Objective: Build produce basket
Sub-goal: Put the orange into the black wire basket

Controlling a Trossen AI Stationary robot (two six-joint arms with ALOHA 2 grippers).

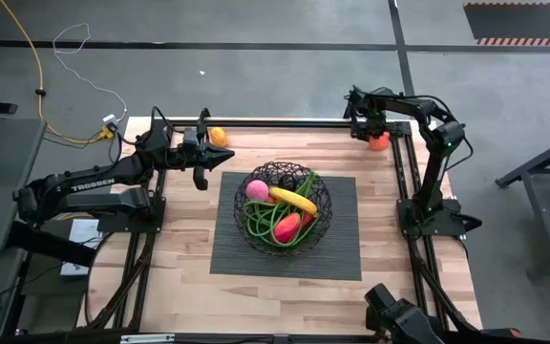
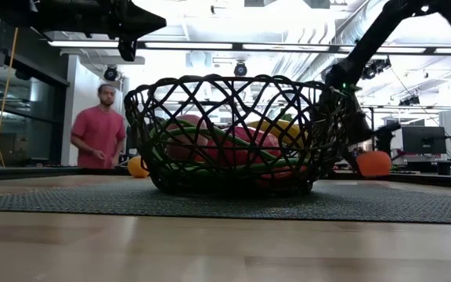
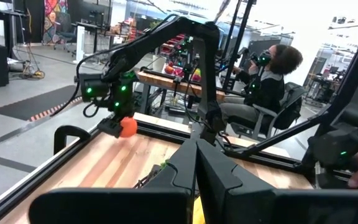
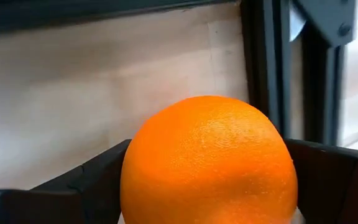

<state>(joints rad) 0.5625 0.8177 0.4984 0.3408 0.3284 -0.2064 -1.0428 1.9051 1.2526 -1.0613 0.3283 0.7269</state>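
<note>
The black wire basket (image 1: 324, 203) stands on a dark ribbed mat (image 1: 342, 244) at mid table. It holds a pink peach (image 1: 257, 189), a yellow banana (image 1: 292, 200), a red pepper (image 1: 287, 226) and green beans (image 1: 259, 225). My right gripper (image 1: 377, 137) points steeply down at the far right corner, closed around an orange (image 4: 209, 162). A second orange (image 1: 217, 136) lies on the table by the far left rail. My left gripper (image 1: 227, 156) hovers level near it, shut and holding nothing. My right gripper has the orange between its two fingers, one finger (image 4: 101, 174) against each of its opposite sides (image 4: 132, 168). The fingers come from above, slanting down. The orange sits low on the wood at the far right corner (image 3: 128, 126); whether it has left the table does not show.
Black frame rails run along the far edge (image 1: 285, 122) and the right side (image 1: 411, 182), close to the held orange. A person (image 2: 99, 125) stands beyond the far edge and another sits behind the right rail (image 3: 263, 84). Bare wood lies at the near side (image 1: 285, 301).
</note>
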